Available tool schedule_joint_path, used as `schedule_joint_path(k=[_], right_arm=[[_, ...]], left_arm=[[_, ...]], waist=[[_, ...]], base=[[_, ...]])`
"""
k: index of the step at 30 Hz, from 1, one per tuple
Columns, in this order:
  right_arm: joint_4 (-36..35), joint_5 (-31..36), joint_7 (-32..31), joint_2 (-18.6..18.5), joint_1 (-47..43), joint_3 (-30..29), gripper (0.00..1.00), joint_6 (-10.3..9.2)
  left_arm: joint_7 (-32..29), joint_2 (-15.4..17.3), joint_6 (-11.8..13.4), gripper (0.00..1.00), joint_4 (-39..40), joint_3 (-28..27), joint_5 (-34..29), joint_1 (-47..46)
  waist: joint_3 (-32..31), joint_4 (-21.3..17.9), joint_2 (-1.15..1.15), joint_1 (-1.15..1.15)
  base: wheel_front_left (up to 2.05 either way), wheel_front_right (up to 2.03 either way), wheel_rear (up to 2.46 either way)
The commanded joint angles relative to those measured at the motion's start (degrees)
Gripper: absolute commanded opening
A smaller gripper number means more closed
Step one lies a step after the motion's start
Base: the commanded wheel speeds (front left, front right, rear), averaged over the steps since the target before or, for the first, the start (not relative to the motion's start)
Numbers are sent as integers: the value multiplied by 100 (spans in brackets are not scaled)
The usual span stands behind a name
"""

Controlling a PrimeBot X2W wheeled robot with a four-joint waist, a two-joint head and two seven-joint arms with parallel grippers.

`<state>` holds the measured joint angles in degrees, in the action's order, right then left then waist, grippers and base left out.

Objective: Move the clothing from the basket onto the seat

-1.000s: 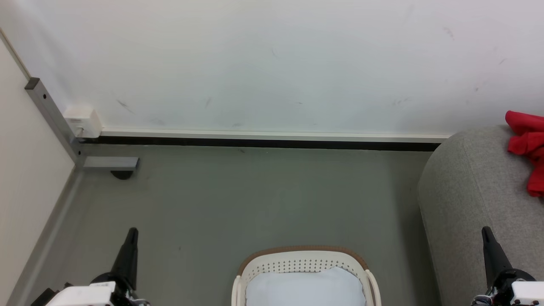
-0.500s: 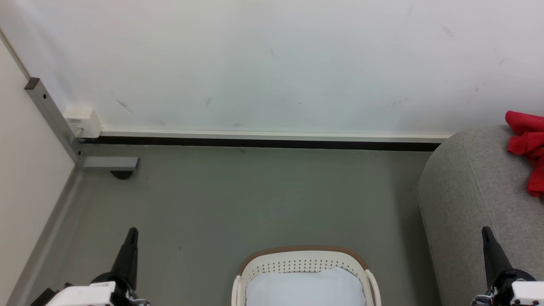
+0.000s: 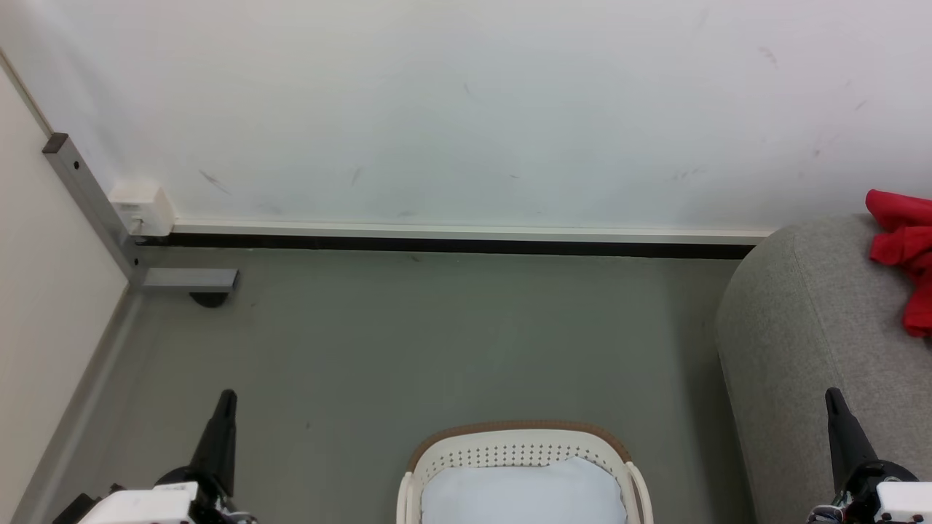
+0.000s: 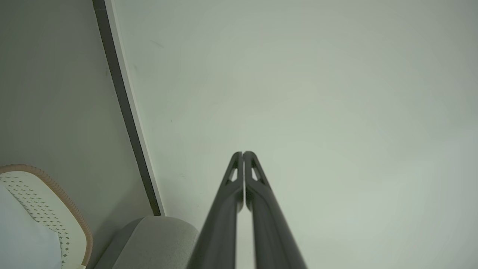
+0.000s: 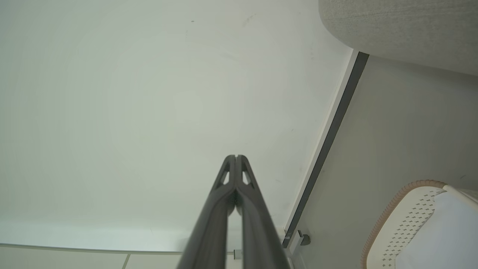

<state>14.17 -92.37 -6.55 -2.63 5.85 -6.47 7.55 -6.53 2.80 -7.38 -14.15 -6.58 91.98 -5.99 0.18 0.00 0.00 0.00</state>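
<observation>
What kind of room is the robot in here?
Probably a plain indoor room staged like a home laundry corner: a laundry basket on bare grey floor, a grey seat holding red clothing, a scuffed white wall.

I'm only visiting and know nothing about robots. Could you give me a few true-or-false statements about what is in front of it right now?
1. The red clothing lies on the grey seat. True.
2. The basket holds a red garment. False: a pale sheet lies in it.
3. The left pincer is wide open. False: it is shut.
4. The right pincer is shut and empty. True.
</observation>
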Motion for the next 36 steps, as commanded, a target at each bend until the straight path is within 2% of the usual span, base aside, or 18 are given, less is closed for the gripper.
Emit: schedule_joint_path(k=[1, 36], right_arm=[[-32, -8, -18, -46, 72, -21, 0, -12], [-32, -10, -17, -46, 72, -20, 0, -12]], left_arm=[[-22, 11, -30, 0, 20, -12, 78, -49], [-21, 11, -30, 0, 20, -11, 79, -49]], waist=[[0, 0, 0, 0], [0, 0, 0, 0]], base=[[0, 0, 0], [0, 0, 0]])
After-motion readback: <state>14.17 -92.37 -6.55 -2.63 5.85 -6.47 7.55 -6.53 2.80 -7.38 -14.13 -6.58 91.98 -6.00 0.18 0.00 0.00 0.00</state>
